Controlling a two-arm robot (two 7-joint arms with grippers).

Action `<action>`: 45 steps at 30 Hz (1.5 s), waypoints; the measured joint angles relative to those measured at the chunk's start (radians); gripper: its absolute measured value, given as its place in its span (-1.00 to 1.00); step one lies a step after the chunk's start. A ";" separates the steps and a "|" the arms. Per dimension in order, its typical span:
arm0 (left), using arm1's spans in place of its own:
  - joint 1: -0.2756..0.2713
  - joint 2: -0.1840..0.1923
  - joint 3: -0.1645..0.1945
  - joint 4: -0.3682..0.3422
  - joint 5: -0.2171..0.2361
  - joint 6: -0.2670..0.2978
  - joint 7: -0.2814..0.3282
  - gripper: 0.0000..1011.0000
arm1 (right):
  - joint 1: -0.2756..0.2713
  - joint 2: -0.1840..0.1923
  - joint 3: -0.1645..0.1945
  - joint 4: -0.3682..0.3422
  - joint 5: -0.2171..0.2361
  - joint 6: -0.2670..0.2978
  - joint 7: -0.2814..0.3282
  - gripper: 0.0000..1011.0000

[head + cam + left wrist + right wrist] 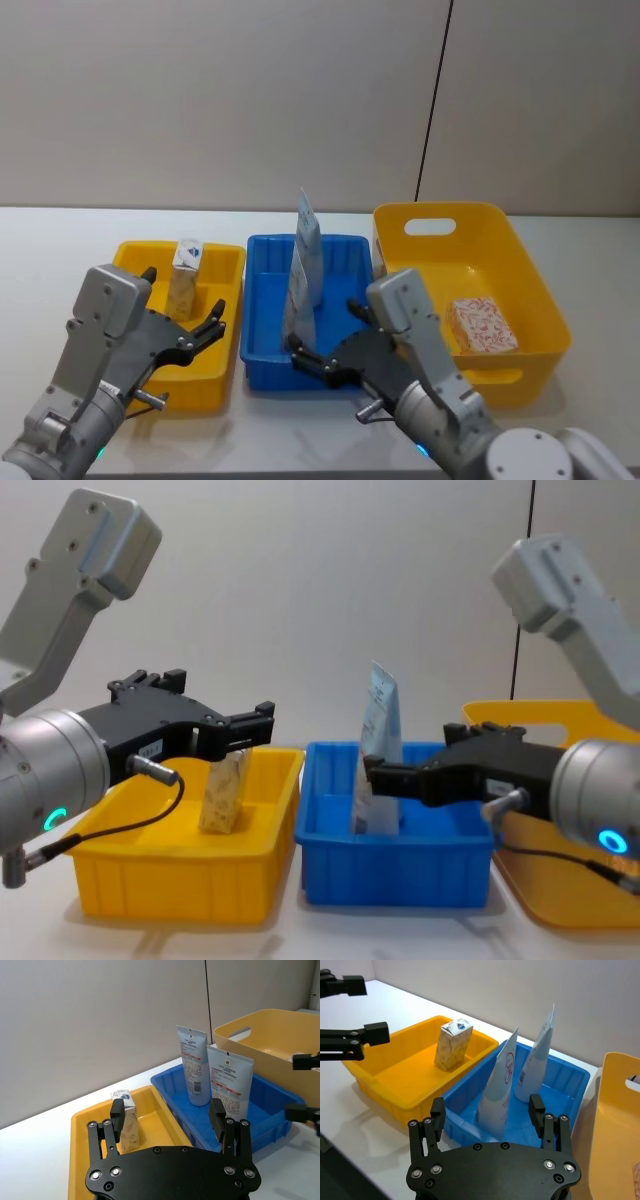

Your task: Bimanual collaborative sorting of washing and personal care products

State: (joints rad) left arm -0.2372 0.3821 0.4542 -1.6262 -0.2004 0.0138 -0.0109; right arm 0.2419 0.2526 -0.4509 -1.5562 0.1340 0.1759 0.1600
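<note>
A small beige-yellow packet (185,272) stands upright in the small yellow bin (135,255) on the left. Two pale-blue tubes, one farther (307,240) and one nearer (299,300), stand on end in the blue bin (345,250). A white carton with red-orange print (482,326) lies in the large yellow bin (520,255) on the right. My left gripper (188,298) hovers open and empty over the front of the small yellow bin, with the packet (125,1121) beyond its fingers. My right gripper (325,328) is open and empty at the blue bin's front, close to the nearer tube (496,1091).
The three bins sit side by side on a white table (60,240), near a grey wall. The large yellow bin has a handle cutout (430,226) in its far wall. Bare table shows to the left of the bins and along the front edge.
</note>
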 joint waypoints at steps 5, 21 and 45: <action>0.000 0.000 0.000 0.000 0.000 0.000 0.000 0.98 | 0.023 -0.032 -0.010 0.049 -0.020 -0.002 -0.022 0.99; 0.000 0.000 0.000 0.000 0.000 0.000 0.000 0.98 | 0.109 -0.152 -0.013 0.235 -0.064 -0.026 -0.108 0.98; 0.000 0.000 0.000 0.000 0.000 0.000 0.000 0.98 | 0.222 -0.266 0.010 0.454 -0.101 -0.082 -0.189 0.95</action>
State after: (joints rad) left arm -0.2371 0.3821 0.4542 -1.6262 -0.2005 0.0138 -0.0109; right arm 0.4635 -0.0131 -0.4405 -1.1022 0.0327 0.0938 -0.0293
